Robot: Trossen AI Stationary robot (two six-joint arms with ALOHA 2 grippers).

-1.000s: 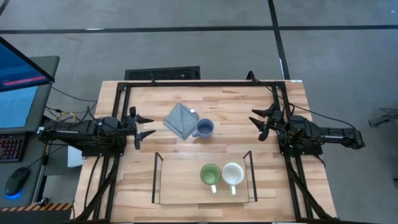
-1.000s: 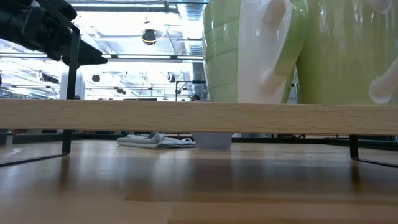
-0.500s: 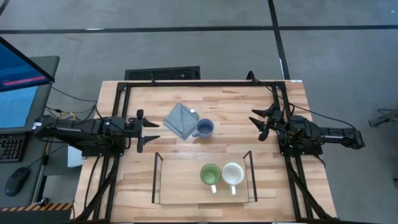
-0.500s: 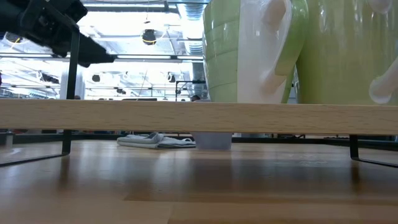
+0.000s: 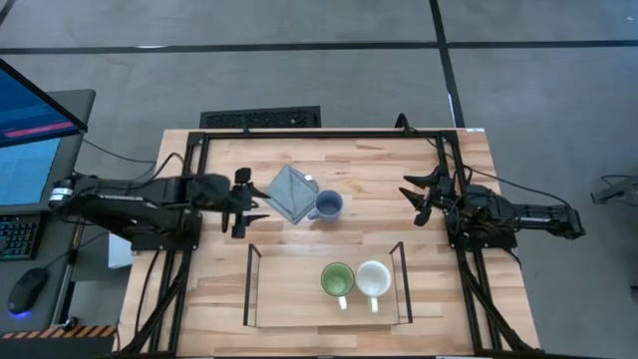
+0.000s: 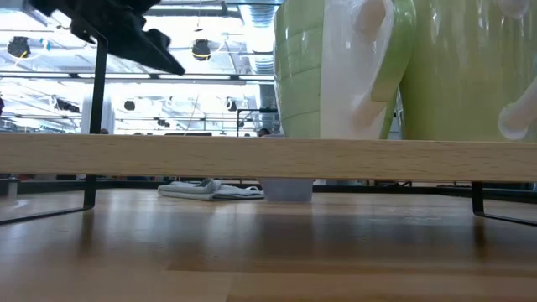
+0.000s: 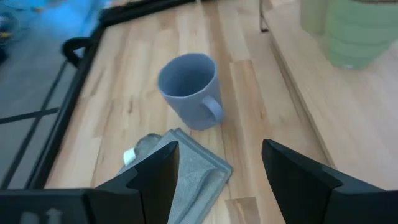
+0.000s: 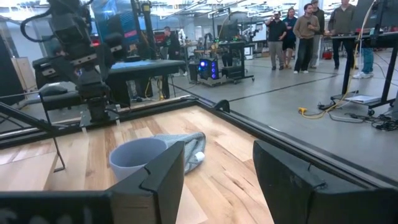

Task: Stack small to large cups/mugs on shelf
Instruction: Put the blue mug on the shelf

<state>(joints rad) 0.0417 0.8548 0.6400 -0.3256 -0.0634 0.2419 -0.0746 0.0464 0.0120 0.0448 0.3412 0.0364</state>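
The blue-grey mug (image 5: 328, 206) stands upright on the table, its handle toward the grey folded cloth (image 5: 290, 193); it also shows in the left wrist view (image 7: 189, 89) and the right wrist view (image 8: 138, 160). The green mug (image 5: 337, 280) and the cream-white mug (image 5: 373, 279) stand side by side on the light-wood shelf (image 5: 289, 289). My left gripper (image 5: 251, 204) is open and empty, left of the cloth, above the table. My right gripper (image 5: 419, 197) is open and empty at the table's right side.
The grey folded cloth lies between my left gripper and the blue-grey mug. The shelf's black wire ends (image 5: 249, 284) rise at its left and right. A black frame (image 5: 319, 133) runs round the table's far and side edges. People stand in the room beyond (image 8: 298, 28).
My left gripper has moved toward the table's right edge, nearing the grey cloth and the blue-grey mug, staying open. My right arm and the mugs have kept still.
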